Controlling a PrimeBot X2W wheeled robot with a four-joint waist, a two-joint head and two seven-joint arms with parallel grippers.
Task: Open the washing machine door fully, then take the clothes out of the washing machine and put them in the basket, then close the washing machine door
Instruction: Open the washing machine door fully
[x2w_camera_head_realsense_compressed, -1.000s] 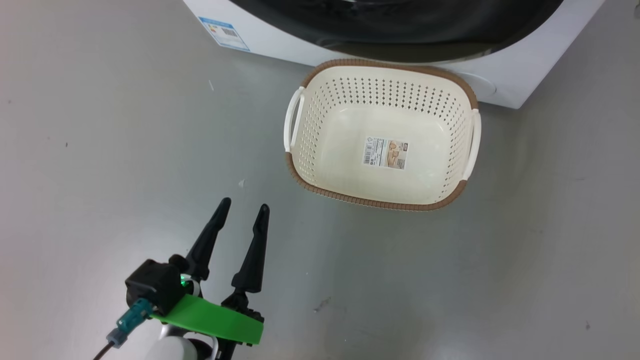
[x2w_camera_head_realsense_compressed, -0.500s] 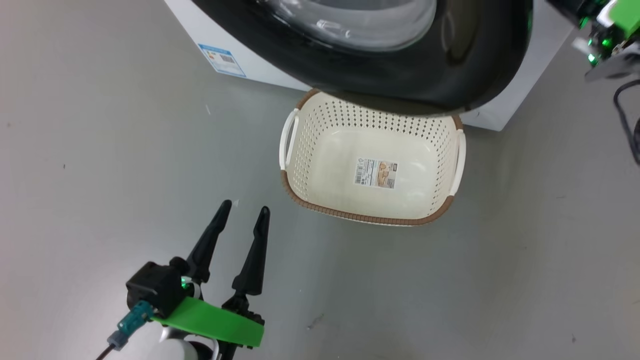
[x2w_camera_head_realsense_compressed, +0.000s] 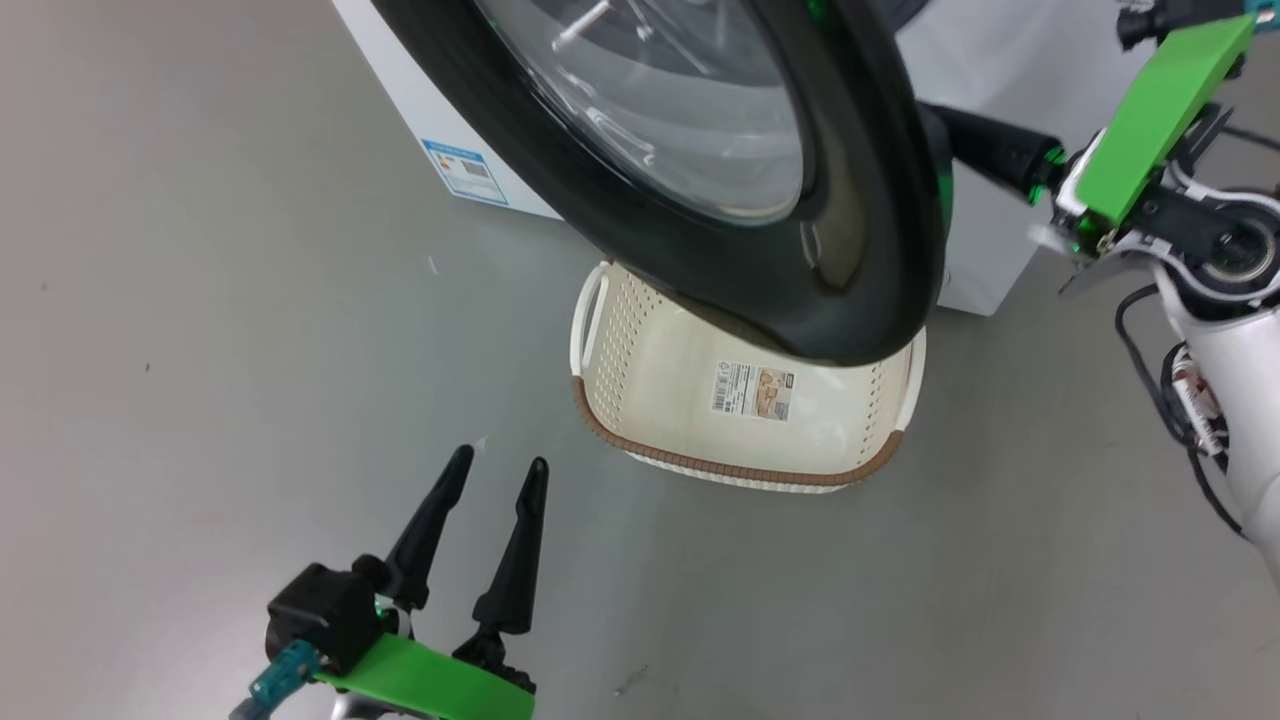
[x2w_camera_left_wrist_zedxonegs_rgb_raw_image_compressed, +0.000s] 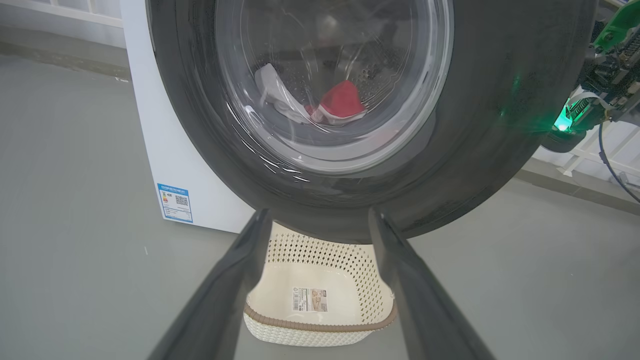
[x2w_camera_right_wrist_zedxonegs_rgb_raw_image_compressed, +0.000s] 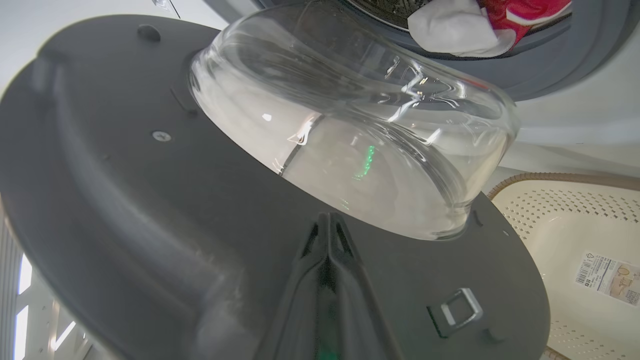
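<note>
The washing machine door (x2w_camera_head_realsense_compressed: 690, 130) is hanging half open over the basket (x2w_camera_head_realsense_compressed: 740, 470), front facing left. The right gripper (x2w_camera_right_wrist_zedxonegs_rgb_raw_image_compressed: 328, 220), fingers together, is reaching behind it; the left gripper (x2w_camera_head_realsense_compressed: 499, 462) is hovering, fingers apart.

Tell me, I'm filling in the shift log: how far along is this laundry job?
Done: nothing complete yet. In hand: the door stands part open above the basket, with the shut right gripper against its inner face. To do: opening it fully, moving the red and white clothes from the machine into the empty basket, closing the door. The left gripper hangs open over the floor.
</note>
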